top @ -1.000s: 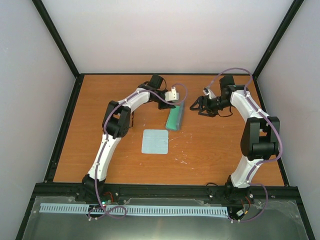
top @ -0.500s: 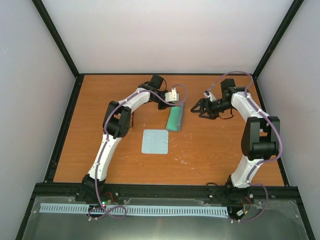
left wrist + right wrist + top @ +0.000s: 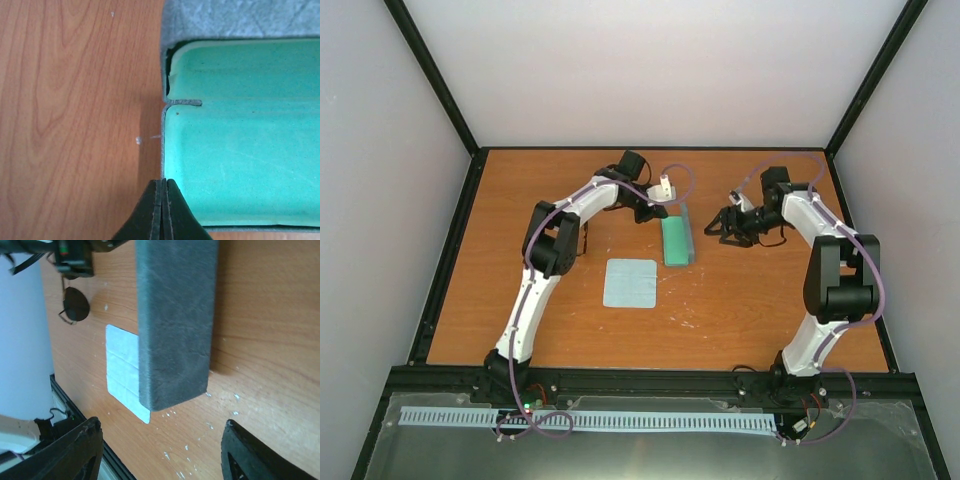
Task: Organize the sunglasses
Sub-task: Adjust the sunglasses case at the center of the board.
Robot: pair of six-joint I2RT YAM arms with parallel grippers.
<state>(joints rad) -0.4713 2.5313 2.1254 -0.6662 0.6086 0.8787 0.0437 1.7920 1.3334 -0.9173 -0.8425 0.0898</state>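
Note:
The grey-blue case (image 3: 676, 242) lies open at mid table, green lining up. My left gripper (image 3: 655, 212) is at its far left corner. In the left wrist view the fingers (image 3: 163, 200) are pressed together on the end rim of the case (image 3: 240, 150). My right gripper (image 3: 722, 226) is open just right of the case; in the right wrist view (image 3: 165, 455) it faces the grey outside of the case (image 3: 172, 320) and holds nothing. The sunglasses (image 3: 75, 305) lie on the table beyond the case, by the left arm; in the top view they are only a thin dark shape (image 3: 584, 236).
A flat light-blue cloth (image 3: 630, 283) lies in front of the case, left of it, and shows behind the case in the right wrist view (image 3: 122, 365). The orange wooden table (image 3: 760, 300) has a black rail along its near edge.
The case has turned a little and shifted slightly right. My right gripper has moved a little nearer and lower. The left gripper stays at the case's corner.

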